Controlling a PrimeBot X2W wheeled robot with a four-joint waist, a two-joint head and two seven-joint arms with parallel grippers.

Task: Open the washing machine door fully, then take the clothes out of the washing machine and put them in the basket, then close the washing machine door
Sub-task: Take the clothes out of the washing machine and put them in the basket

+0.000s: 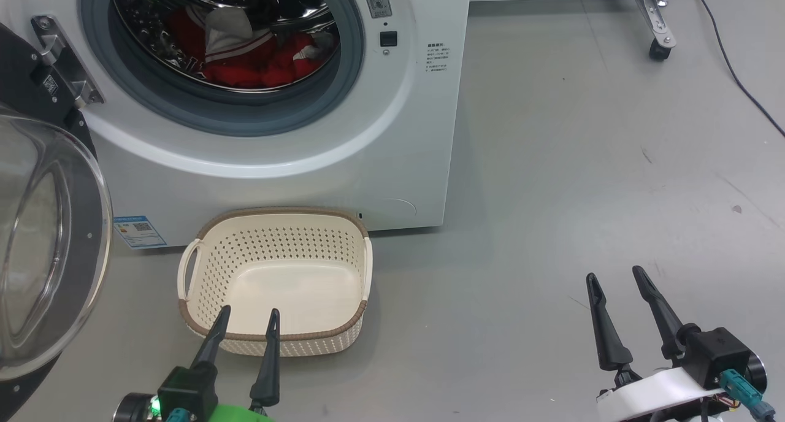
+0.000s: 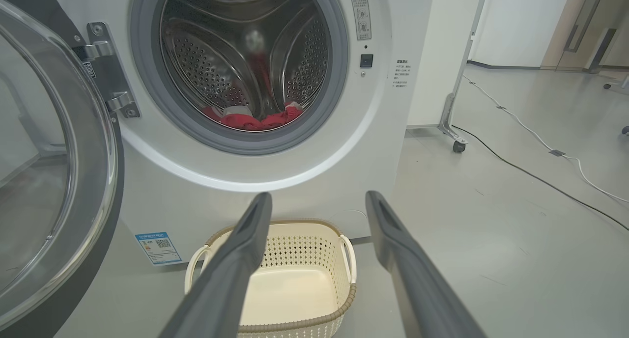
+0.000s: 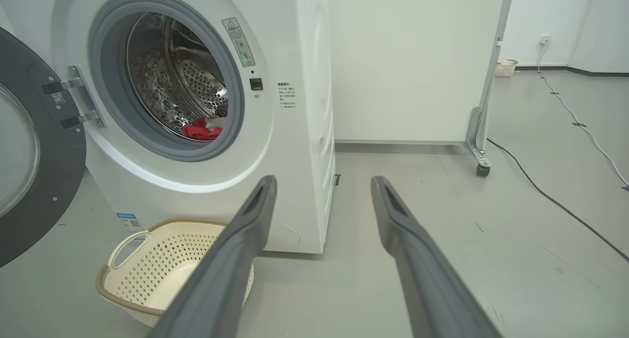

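The white washing machine (image 1: 319,164) stands ahead with its round black-rimmed glass door (image 1: 43,244) swung wide to the left on its metal hinge (image 1: 64,60). Red clothes with white trim (image 1: 251,57) lie low in the steel drum (image 2: 245,58). The empty cream basket (image 1: 276,281) sits on the floor right in front of the washer. My left gripper (image 1: 248,314) is open, its tips over the basket's near rim. My right gripper (image 1: 616,275) is open above bare floor, well right of the basket. The clothes (image 3: 199,130) and the basket (image 3: 162,264) also appear in the right wrist view.
A white panel on a castor leg (image 1: 659,23) stands behind the washer on the right. A dark cable (image 1: 736,72) runs across the grey floor at the far right. A white cable (image 2: 540,141) lies further off. A blue label sticker (image 1: 139,230) marks the washer's lower front.
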